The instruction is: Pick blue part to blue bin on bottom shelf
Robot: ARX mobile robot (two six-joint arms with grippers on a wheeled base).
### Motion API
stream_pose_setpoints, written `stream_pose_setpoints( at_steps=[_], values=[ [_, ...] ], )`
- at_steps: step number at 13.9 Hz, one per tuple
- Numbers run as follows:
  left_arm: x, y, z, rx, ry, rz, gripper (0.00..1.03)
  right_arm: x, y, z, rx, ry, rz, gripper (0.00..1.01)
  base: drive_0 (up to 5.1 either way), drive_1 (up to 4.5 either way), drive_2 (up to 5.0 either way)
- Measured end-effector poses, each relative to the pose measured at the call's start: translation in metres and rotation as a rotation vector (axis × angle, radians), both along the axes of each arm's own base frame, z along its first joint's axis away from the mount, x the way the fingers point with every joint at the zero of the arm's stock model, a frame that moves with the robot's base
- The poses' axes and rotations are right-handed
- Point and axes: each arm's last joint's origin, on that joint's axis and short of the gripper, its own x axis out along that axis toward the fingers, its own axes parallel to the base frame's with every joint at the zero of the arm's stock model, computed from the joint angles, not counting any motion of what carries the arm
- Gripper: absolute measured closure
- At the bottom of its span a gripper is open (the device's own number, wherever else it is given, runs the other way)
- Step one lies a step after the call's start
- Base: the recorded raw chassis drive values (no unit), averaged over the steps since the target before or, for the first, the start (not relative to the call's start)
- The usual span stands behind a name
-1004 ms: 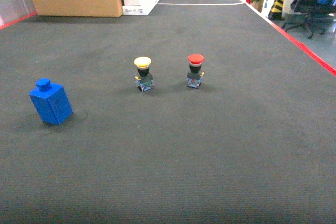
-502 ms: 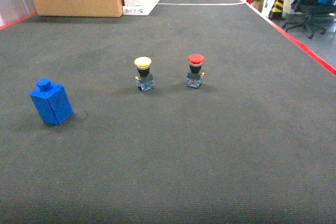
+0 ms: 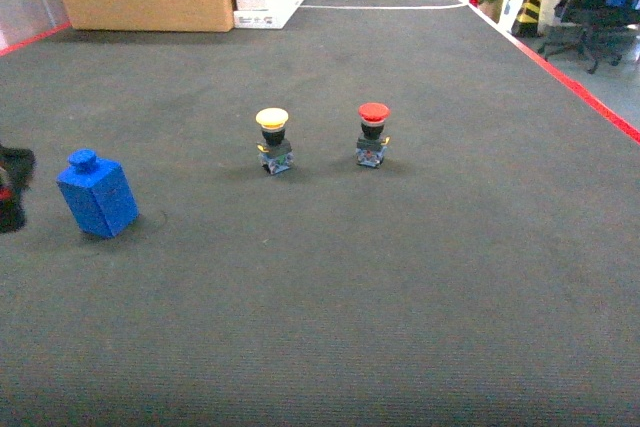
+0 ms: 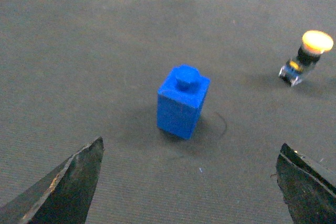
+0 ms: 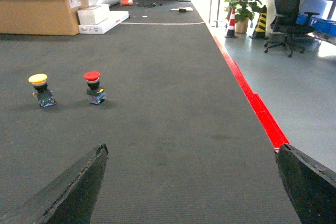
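Apparently untouched, blue part (image 4: 182, 101) stands beyond open left gripper (image 4: 189, 182).

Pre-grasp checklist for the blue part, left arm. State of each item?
1. Blue part in the left wrist view, upright on the dark mat: ok.
2. Left gripper open, fingers wide on either side of the frame: ok.
3. Part centred between the fingers: ok, roughly; the gripper is not yet around it.
4. Nearest neighbour, yellow button, well apart from the part: ok.
5. Right gripper open and holding nothing: ok.
6. Blue bin and bottom shelf located: cannot tell; blue bins on a shelf are at the top right of the right wrist view, but whether one of them is the target, or on the bottom shelf, is not clear.
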Motion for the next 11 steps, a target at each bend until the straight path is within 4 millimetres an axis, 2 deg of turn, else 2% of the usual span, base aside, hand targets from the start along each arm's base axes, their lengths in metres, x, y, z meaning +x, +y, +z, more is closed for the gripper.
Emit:
stream_pose_setpoints(
  at_steps=[2, 5, 11],
  values=[
    [0.022, -0.003, -0.029, 0.035, 0.116, -0.036, 0.05, 0.0, 0.0, 0.0, 0.0, 0.0, 0.0, 0.03, 0.0, 0.0, 0.0],
    [0.046, -0.004, -0.033, 0.072, 0.103, -0.051, 0.05, 0.0, 0.0, 0.0, 0.0, 0.0, 0.0, 0.03, 0.0, 0.0, 0.0],
    [0.08, 0.006, -0.06, 0.091, 0.145, -0.036, 0.05, 0.0, 0.0, 0.0, 0.0, 0.0, 0.0, 0.03, 0.0, 0.0, 0.0]
  ],
)
